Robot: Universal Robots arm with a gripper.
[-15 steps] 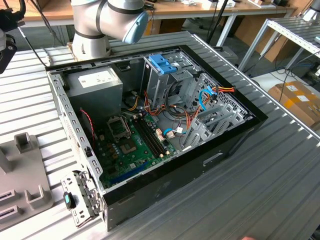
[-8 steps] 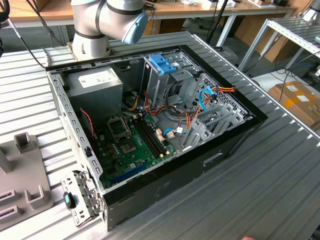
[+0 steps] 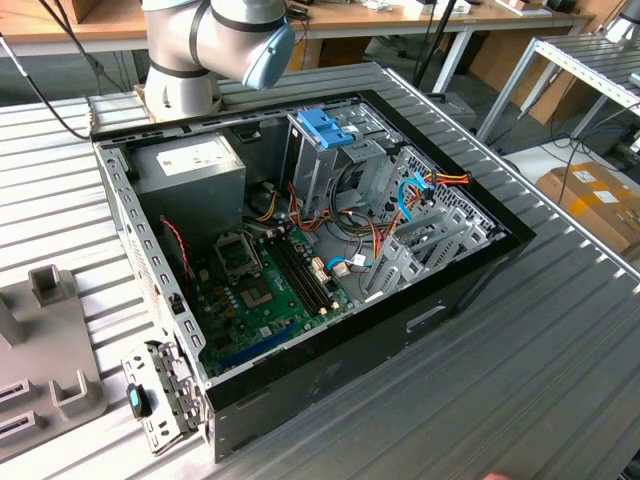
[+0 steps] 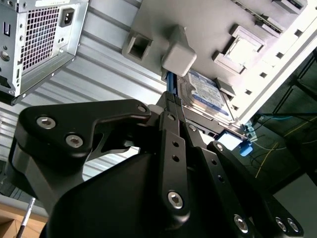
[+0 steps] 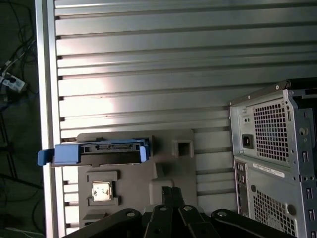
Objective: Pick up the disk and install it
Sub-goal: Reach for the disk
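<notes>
The disk (image 5: 96, 152) is a flat dark drive with bright blue side rails, standing on edge in a grey fixture (image 5: 168, 163) on the ribbed metal table. In the second wrist view its labelled face (image 4: 205, 91) shows just beyond my fingers. My gripper (image 5: 171, 192) hangs above the fixture, beside the disk's end and near a small grey block (image 5: 183, 148). The two thin fingers lie together with nothing between them, and they stay apart from the disk. In the second wrist view the gripper (image 4: 171, 101) points at the blue rail.
The open computer case (image 3: 470, 270) lies on the table, with an upright grey drive cage (image 3: 325, 130) topped in blue inside. Its rear panel (image 5: 272, 148) stands close beside the fixture. A small square chip (image 5: 101, 191) sits in the fixture. The table edge (image 5: 47, 99) runs near the disk.
</notes>
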